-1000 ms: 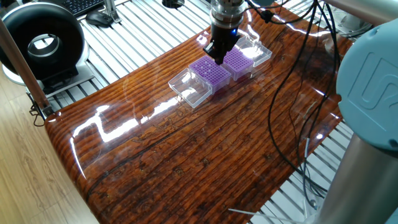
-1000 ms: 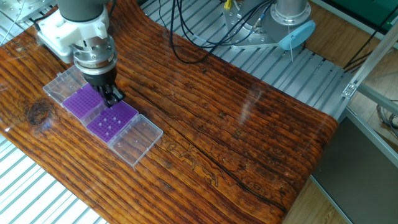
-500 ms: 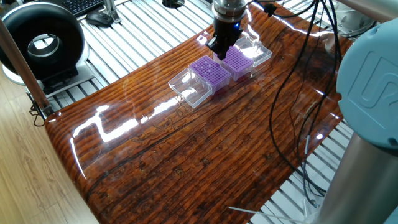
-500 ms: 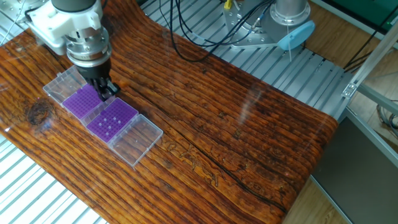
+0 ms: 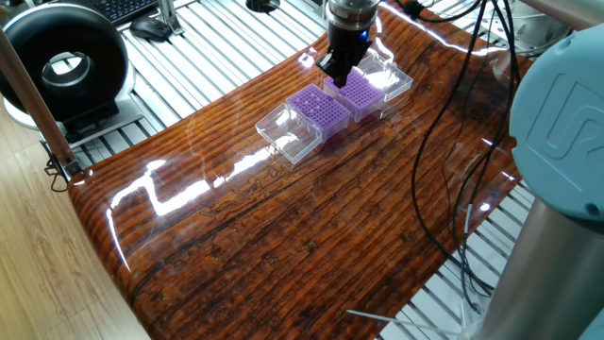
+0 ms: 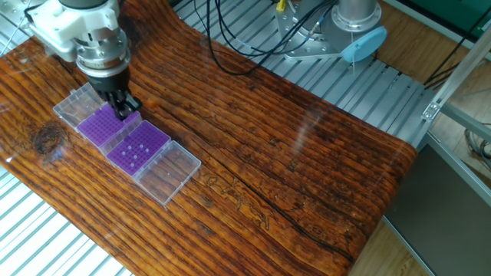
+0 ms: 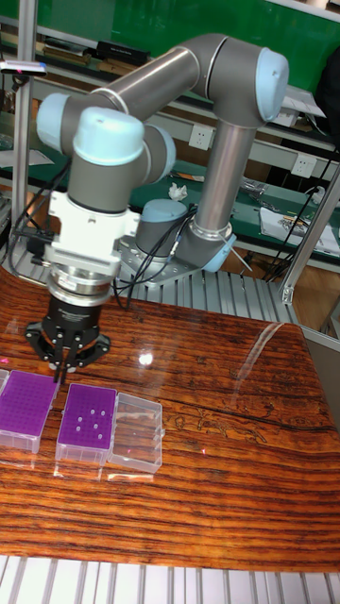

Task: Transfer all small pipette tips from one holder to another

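Glossy wooden table [image 5: 283,236], black cables [image 6: 230,46] beyond purple racks [image 6: 126,138].

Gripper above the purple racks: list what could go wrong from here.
1. The gripper hangs over the seam between the two purple racks; a slightly off descent could strike a rack edge rather than a hole.
2. The pale tips are tiny and the grid holes closely packed, so a tip may land in the wrong hole or tilt.
3. Whether the gripper holds a tip cannot be told here; a loosely held tip could drop onto the table.
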Controlling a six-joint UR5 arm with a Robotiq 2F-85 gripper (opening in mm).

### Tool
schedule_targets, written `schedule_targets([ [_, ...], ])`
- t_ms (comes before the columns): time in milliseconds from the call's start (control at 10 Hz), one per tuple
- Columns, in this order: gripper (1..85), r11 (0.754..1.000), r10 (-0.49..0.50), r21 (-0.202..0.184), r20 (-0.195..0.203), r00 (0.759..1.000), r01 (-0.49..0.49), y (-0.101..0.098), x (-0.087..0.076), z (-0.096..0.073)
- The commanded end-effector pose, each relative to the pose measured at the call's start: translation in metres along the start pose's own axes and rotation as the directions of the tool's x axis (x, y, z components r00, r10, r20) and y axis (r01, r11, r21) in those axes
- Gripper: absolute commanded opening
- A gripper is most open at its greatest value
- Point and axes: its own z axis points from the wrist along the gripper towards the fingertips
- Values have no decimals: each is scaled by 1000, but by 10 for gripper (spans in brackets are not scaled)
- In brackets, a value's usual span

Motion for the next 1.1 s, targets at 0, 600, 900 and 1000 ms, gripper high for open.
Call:
schedule_targets([
  [0,10,999,-40,-16,12,999,40,-20,1,2],
  [600,10,996,-88,-24,39,995,89,-43,5,13],
  [900,10,995,-97,-33,53,994,99,-45,3,19],
  [1000,10,994,-99,-33,53,994,100,-46,3,21],
])
